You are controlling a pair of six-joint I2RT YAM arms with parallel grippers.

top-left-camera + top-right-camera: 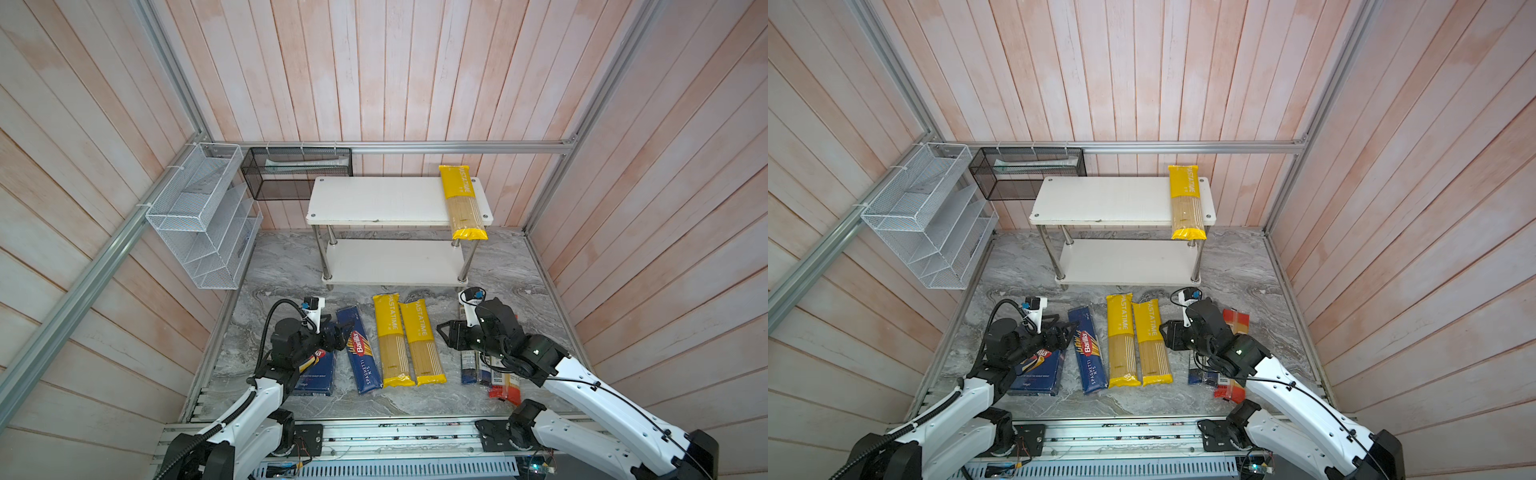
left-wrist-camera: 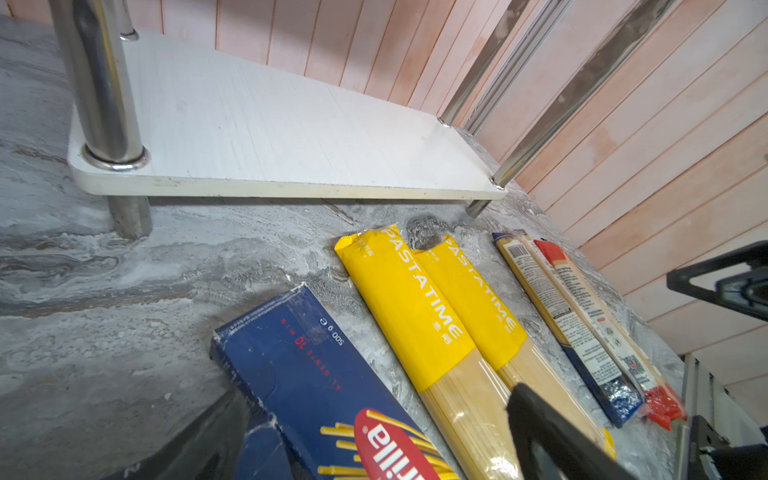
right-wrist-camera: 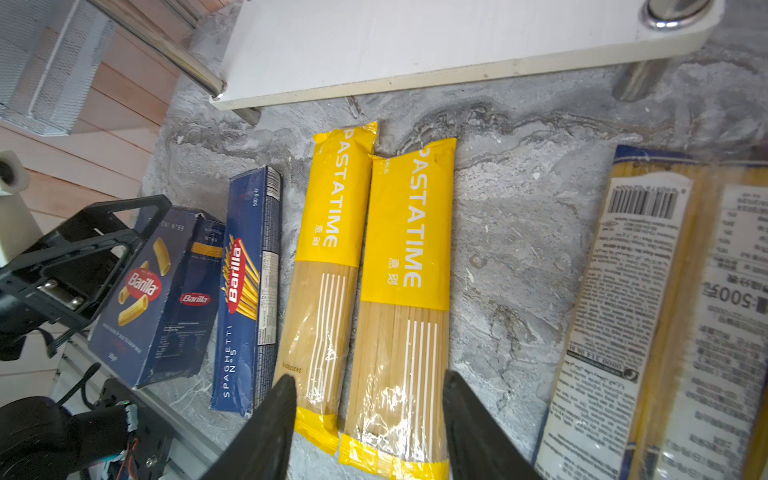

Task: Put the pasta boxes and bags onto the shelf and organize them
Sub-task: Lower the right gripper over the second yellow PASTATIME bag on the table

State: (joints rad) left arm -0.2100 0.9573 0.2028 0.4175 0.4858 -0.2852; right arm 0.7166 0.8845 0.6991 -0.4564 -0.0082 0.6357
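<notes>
The white two-tier shelf (image 1: 374, 199) carries one yellow PASTATIME bag (image 1: 462, 203) across the right end of its top board, overhanging the front edge. On the bench (image 1: 291, 266) in front, lying flat and roughly parallel: Rigatoni box (image 3: 141, 291), Spaghetti box (image 1: 359, 351), second yellow bag (image 1: 390, 340) touching third yellow bag (image 1: 422, 343), then blue-ended bag (image 2: 561, 324) against red-ended bag (image 2: 602, 328).

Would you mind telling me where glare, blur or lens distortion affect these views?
In the right wrist view, glare streaks a yellow bag across its clear window, and the two clear bags look soft at the edge; in both top views, wide-angle distortion fans the wall planks outward.
</notes>
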